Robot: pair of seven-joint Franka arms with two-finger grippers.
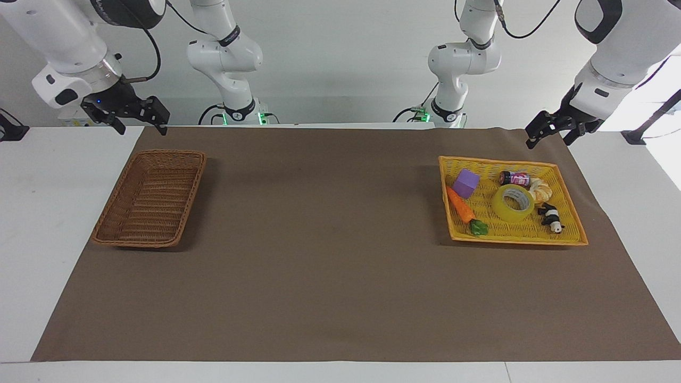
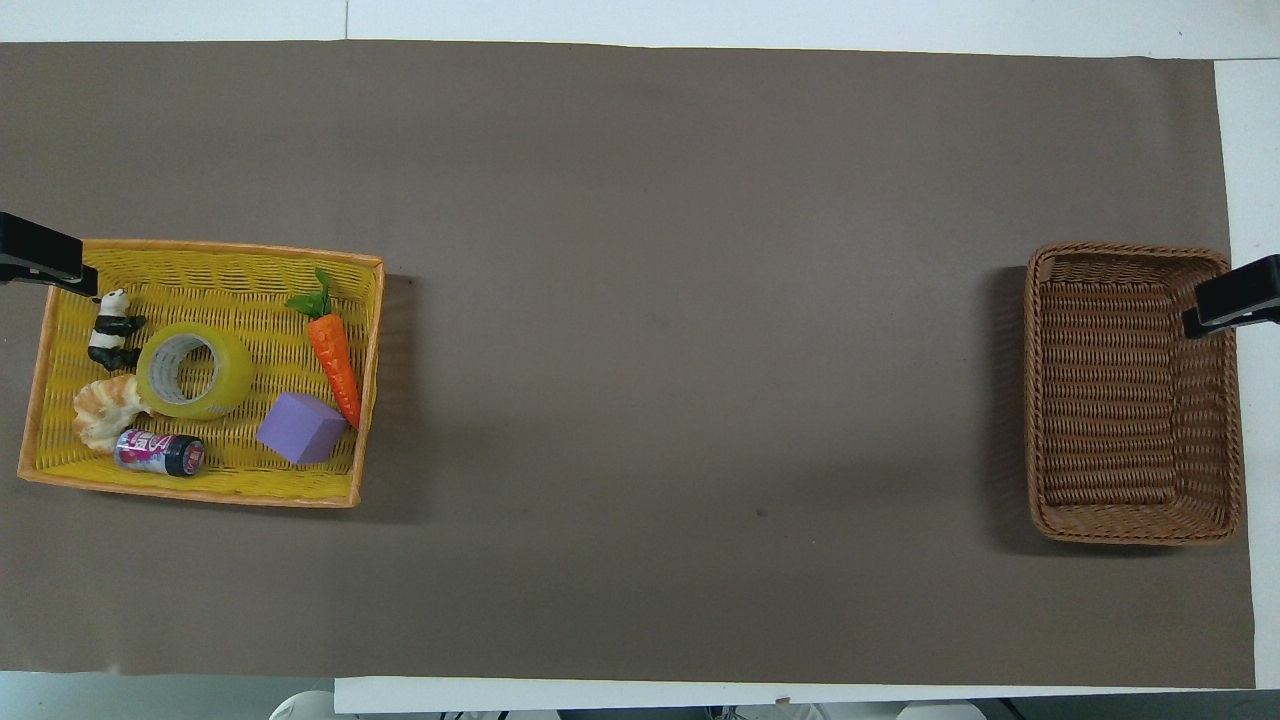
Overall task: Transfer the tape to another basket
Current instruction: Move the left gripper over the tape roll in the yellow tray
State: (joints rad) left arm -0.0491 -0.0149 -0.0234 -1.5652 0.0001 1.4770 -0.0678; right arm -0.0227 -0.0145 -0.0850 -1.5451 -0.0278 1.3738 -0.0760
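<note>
The yellow tape roll (image 1: 513,203) lies flat in the shallow yellow plastic basket (image 1: 572,213) at the left arm's end of the table; it also shows in the overhead view (image 2: 194,370). The brown wicker basket (image 1: 151,198) stands at the right arm's end of the table, with nothing in it (image 2: 1137,395). My left gripper (image 1: 548,142) hangs open in the air by the yellow basket. My right gripper (image 1: 142,130) hangs open over the table by the wicker basket. Both hold nothing.
With the tape in the yellow basket are a purple cube (image 1: 466,183), a toy carrot (image 1: 462,206), a small can (image 1: 514,178), a pastry-like toy (image 1: 540,190) and a panda figure (image 1: 551,217). A brown mat (image 1: 330,255) covers the table.
</note>
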